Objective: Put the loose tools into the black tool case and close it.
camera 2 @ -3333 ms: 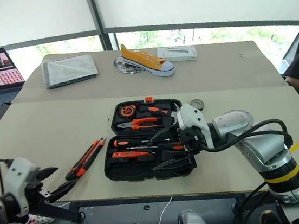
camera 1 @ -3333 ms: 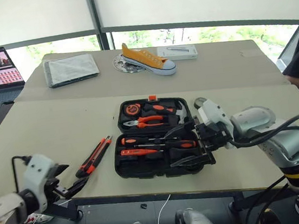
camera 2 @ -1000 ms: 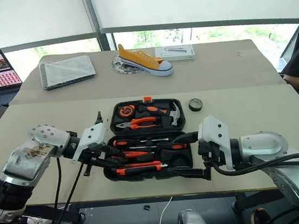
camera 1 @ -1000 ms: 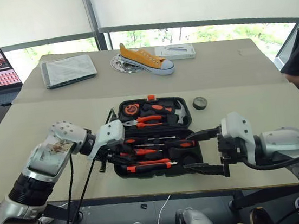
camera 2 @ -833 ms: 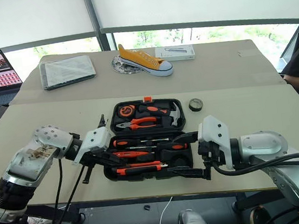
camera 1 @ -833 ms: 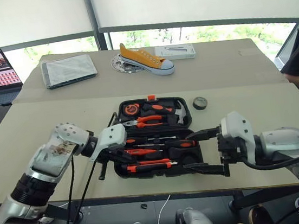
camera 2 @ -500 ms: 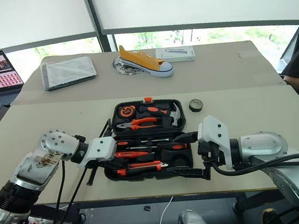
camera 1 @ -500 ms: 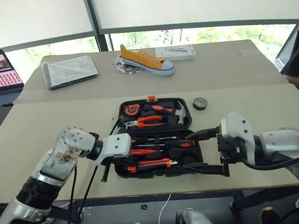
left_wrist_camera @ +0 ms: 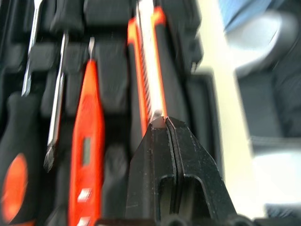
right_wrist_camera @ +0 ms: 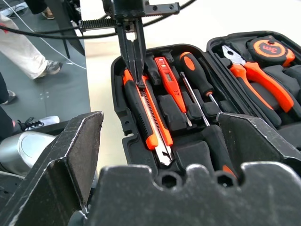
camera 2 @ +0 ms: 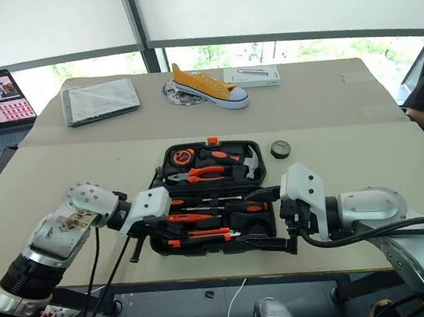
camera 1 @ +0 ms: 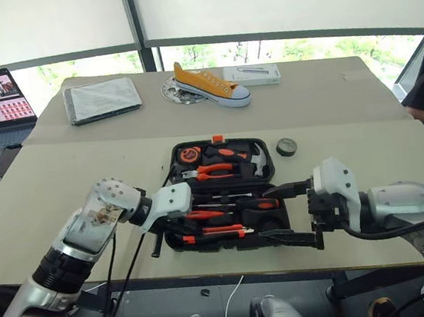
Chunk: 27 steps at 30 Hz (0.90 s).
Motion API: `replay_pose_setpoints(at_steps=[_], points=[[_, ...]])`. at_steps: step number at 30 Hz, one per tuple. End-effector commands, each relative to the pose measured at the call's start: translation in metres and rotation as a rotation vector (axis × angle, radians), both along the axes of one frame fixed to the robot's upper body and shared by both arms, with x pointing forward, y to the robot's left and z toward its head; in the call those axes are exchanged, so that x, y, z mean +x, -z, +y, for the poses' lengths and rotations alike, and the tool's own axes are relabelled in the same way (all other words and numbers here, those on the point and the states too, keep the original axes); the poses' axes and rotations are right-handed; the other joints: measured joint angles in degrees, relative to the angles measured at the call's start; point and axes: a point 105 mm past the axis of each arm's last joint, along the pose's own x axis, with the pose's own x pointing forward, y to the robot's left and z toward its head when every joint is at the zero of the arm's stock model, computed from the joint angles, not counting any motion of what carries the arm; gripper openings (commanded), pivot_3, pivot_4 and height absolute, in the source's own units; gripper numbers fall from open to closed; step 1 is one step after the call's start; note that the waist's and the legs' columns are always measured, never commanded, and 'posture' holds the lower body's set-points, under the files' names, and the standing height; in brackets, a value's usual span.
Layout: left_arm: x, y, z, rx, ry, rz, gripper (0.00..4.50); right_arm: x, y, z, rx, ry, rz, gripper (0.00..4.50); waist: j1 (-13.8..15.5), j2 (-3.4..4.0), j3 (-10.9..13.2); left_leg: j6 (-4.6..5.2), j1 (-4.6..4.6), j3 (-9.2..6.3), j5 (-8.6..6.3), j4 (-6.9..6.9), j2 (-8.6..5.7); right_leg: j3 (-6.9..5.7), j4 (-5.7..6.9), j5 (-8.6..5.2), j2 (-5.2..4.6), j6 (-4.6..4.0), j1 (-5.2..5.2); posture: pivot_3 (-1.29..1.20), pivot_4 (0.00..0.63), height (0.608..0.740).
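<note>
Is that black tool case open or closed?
Open: the black tool case lies flat, lid back, showing the utility knife and screwdrivers.

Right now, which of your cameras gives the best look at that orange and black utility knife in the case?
The right wrist view: the utility knife lies whole in the front recess of the black tool case, with the shut left gripper on it. The left wrist view shows part of it, close and blurred. The eye views show it small, partly behind that gripper.
</note>
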Motion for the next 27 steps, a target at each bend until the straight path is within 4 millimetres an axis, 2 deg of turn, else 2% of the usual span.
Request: replay_pose_setpoints(at_steps=[1, 7, 10, 16, 19, 21, 24, 27], points=[[-0.005, -0.005, 0.000, 0.024, 0.049, -0.045, 0.04, -0.004, -0.007, 0.001, 0.010, -0.009, -0.018, 4.50, -0.11, 0.01, 0.00, 0.00, 0.03, 0.00, 0.00, -0.01, -0.02, 0.01, 0.00, -0.01, -0.01, 0.02, 0.01, 0.00, 0.150, 0.733], [0.006, 0.033, 0.007, 0.140, 0.044, -0.132, 0.04, -0.006, -0.007, 0.002, 0.014, -0.006, -0.013, 4.50, 0.03, 0.03, -0.02, -0.01, 0.06, -0.01, 0.01, -0.01, -0.02, 0.02, 0.02, -0.02, -0.01, 0.02, 0.04, 0.00, 0.150, 0.733], [0.004, 0.048, 0.013, 0.186, 0.077, -0.151, 0.04, -0.007, -0.007, 0.002, 0.017, -0.005, -0.009, 4.50, 0.17, 0.07, -0.05, 0.06, 0.10, -0.01, -0.04, -0.01, -0.06, 0.04, 0.01, -0.01, -0.08, 0.05, 0.13, 0.00, 0.150, 0.733], [0.006, 0.051, 0.015, 0.182, 0.071, -0.166, 0.04, -0.007, -0.008, 0.003, 0.026, -0.002, -0.005, 4.50, 0.18, 0.10, -0.22, 0.10, 0.07, -0.05, -0.06, -0.03, -0.04, 0.09, 0.03, -0.01, -0.09, 0.06, 0.17, 0.00, 0.150, 0.733], [0.013, 0.036, 0.012, 0.113, 0.010, -0.167, 0.04, -0.006, -0.008, 0.001, 0.022, 0.003, -0.009, 4.50, 0.25, 0.11, -0.24, 0.11, 0.08, -0.06, -0.06, -0.02, -0.04, 0.09, 0.05, -0.01, -0.09, 0.07, 0.18, 0.00, 0.150, 0.733], [0.015, 0.008, 0.009, -0.020, -0.056, -0.132, 0.04, -0.005, -0.010, -0.005, 0.012, 0.018, -0.004, 4.50, 0.24, 0.10, -0.23, 0.13, 0.09, -0.08, -0.07, 0.00, -0.04, 0.09, 0.05, 0.00, -0.08, 0.09, 0.17, 0.00, 0.150, 0.733], [0.008, -0.033, 0.011, -0.211, -0.106, -0.056, 0.75, 0.000, -0.010, -0.025, -0.038, 0.054, 0.018, 4.50, -0.05, -0.05, -0.13, 0.14, -0.05, -0.10, -0.07, 0.08, -0.01, 0.07, 0.08, 0.01, -0.04, 0.10, -0.01, 0.00, 0.150, 0.733], [0.008, -0.060, 0.022, -0.334, -0.179, -0.036, 1.96, 0.016, -0.009, -0.050, -0.110, 0.114, 0.034, 4.50, -0.08, -0.05, -0.13, 0.14, -0.06, -0.14, -0.07, 0.13, 0.02, 0.06, 0.03, -0.04, -0.04, 0.14, 0.00, 0.00, 0.150, 0.733]])
